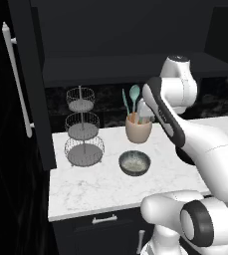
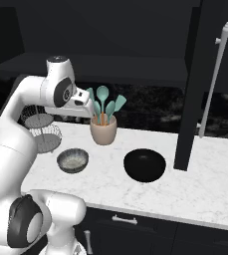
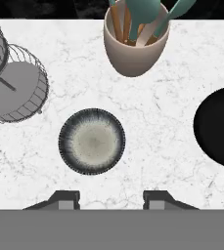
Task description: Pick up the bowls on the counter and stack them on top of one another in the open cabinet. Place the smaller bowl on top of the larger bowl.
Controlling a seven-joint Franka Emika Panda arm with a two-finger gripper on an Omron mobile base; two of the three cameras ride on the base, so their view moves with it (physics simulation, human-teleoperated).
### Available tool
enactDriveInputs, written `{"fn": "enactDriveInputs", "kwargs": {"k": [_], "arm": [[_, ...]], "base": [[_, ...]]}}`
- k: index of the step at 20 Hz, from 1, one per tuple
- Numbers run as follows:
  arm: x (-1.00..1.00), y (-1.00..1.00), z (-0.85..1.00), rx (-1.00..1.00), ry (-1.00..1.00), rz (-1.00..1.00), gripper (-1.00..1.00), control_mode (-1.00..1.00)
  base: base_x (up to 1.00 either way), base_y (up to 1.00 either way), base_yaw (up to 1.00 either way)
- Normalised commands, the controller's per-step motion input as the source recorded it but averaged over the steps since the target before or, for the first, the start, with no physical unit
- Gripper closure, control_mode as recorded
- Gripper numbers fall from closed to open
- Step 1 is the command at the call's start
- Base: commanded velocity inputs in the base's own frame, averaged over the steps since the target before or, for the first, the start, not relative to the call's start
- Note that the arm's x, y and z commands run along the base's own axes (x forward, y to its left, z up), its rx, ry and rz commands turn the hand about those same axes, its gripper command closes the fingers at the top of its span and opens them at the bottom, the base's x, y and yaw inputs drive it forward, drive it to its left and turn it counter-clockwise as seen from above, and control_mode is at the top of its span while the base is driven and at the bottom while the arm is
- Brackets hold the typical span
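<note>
Gripper (image 3: 110, 199) above the white marble-look counter (image 3: 157, 127), jaws apart and holding nothing.

The small round bowl, dark grey outside with a pale speckled inside (image 3: 92, 141), sits on the counter below the fingertips (image 3: 65, 199), untouched. To its right, well apart, lies a larger round bowl that looks all black (image 2: 144, 165); its inside is hard to read. Beyond them stands a tan cup of teal utensils (image 2: 103, 129), with a tiered wire basket stand (image 1: 83, 130) at the left. The black wall cabinet's door with its long white bar handle (image 2: 214, 79) stands open at the right.
</note>
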Motion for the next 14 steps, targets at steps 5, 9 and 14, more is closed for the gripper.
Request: {"fn": "enactDriveInputs", "kwargs": {"k": [5,9,14], "arm": [[0.14,0.17,-0.07,0.0,-0.04,-0.05,-1.0,-1.0],[-0.01,0.24,-0.05,0.0,0.0,-0.02,-1.0,-1.0],[0.04,0.14,-0.55,-0.05,0.08,0.0,-1.0,-1.0]], "base": [[0.0,0.0,0.0],[0.0,0.0,0.0],[0.0,0.0,0.0]]}}
